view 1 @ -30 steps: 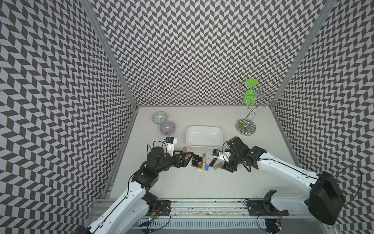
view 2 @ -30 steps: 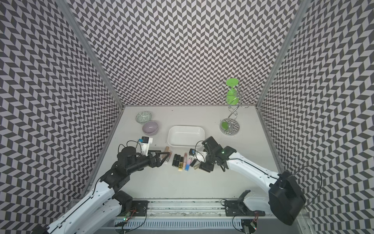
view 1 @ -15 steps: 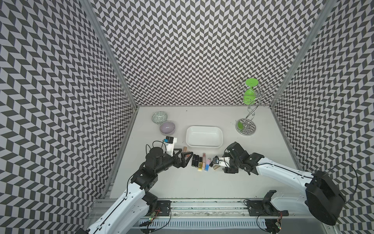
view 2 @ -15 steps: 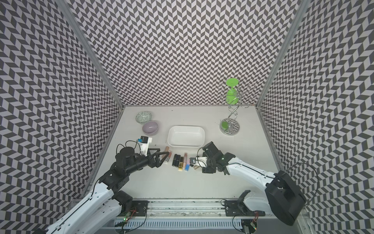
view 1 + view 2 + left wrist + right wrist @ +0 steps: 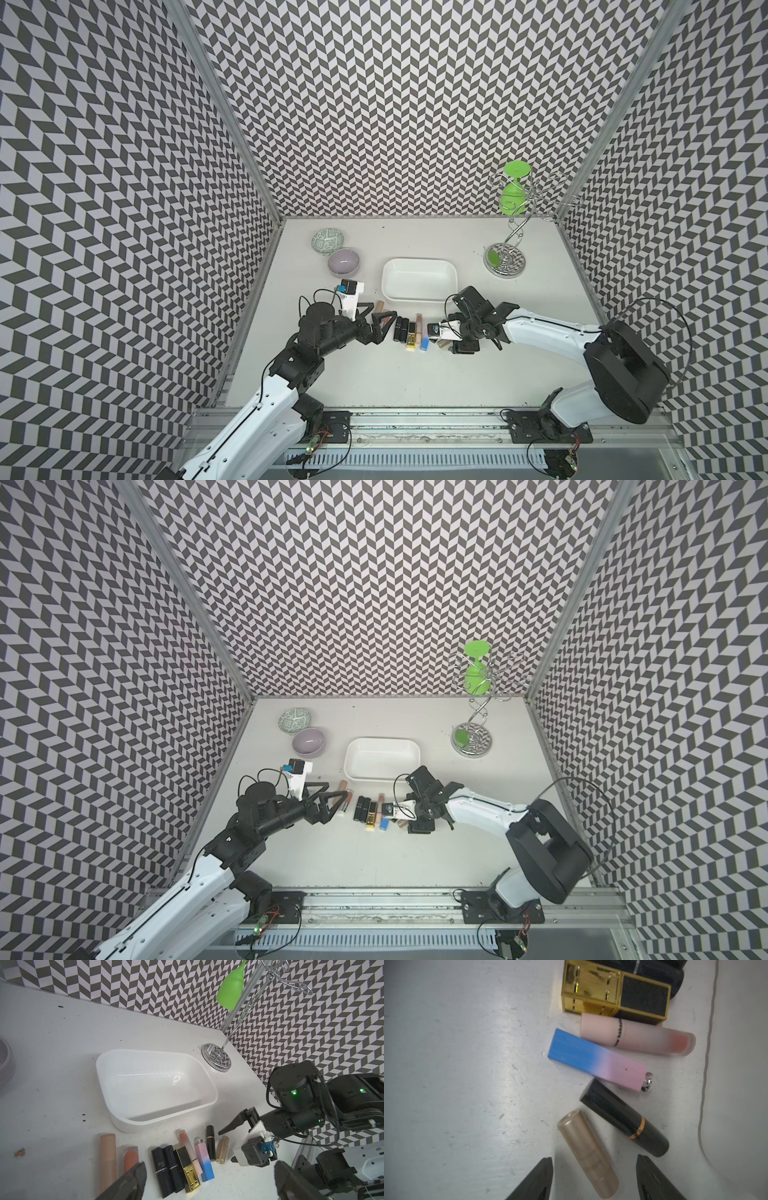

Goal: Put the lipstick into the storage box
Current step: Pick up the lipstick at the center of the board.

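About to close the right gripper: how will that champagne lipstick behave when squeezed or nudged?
The champagne lipstick is a round tube lying on its side, so a nudge would probably roll it. Its smooth shell may slip in the right gripper, which stands open around it. It looks rigid, so it should not crush.

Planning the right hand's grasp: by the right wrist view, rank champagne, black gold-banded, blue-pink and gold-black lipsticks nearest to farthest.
1. Champagne lipstick, straddled by the right hand.
2. Black gold-banded lipstick, beside it.
3. Blue-pink lipstick, beyond.
4. Gold-black square lipstick, farthest.
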`<action>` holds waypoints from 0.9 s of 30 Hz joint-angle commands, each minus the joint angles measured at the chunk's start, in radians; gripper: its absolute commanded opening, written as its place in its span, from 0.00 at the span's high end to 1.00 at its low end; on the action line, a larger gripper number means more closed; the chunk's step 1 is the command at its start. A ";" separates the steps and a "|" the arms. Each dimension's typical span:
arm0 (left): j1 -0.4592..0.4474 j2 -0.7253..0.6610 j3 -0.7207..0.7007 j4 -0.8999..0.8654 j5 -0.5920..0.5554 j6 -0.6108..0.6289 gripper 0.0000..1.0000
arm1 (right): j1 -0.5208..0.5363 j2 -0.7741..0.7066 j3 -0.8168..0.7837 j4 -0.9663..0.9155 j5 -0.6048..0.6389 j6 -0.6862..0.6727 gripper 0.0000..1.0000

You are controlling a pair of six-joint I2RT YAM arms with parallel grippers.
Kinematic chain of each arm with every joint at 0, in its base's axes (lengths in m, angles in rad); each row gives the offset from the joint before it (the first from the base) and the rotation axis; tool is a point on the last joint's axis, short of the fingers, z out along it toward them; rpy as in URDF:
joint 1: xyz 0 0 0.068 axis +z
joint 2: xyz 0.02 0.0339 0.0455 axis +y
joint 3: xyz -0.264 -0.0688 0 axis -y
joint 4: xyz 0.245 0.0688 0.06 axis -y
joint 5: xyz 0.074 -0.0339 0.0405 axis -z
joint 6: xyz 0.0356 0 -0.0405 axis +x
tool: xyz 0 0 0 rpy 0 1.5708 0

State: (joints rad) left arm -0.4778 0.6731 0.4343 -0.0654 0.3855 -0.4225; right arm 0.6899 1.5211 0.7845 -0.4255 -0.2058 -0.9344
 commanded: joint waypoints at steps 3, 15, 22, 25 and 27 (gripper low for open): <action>-0.014 -0.015 -0.004 0.020 -0.028 0.044 0.01 | -0.018 0.031 0.017 -0.012 -0.037 0.012 0.32; -0.049 -0.019 0.010 -0.004 -0.059 0.078 0.01 | -0.057 0.126 0.068 -0.033 -0.047 0.023 0.33; -0.059 -0.020 0.018 -0.017 -0.073 0.084 0.01 | -0.065 0.130 0.059 -0.059 -0.064 0.029 0.35; -0.065 -0.020 0.024 -0.023 -0.081 0.090 0.01 | -0.069 0.125 0.050 -0.076 -0.085 0.037 0.37; -0.067 -0.022 0.024 -0.025 -0.085 0.091 0.01 | -0.070 0.126 0.045 -0.086 -0.100 0.037 0.39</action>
State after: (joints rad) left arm -0.5373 0.6651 0.4347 -0.0822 0.3180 -0.3519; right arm 0.6250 1.6291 0.8482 -0.4690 -0.2859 -0.9043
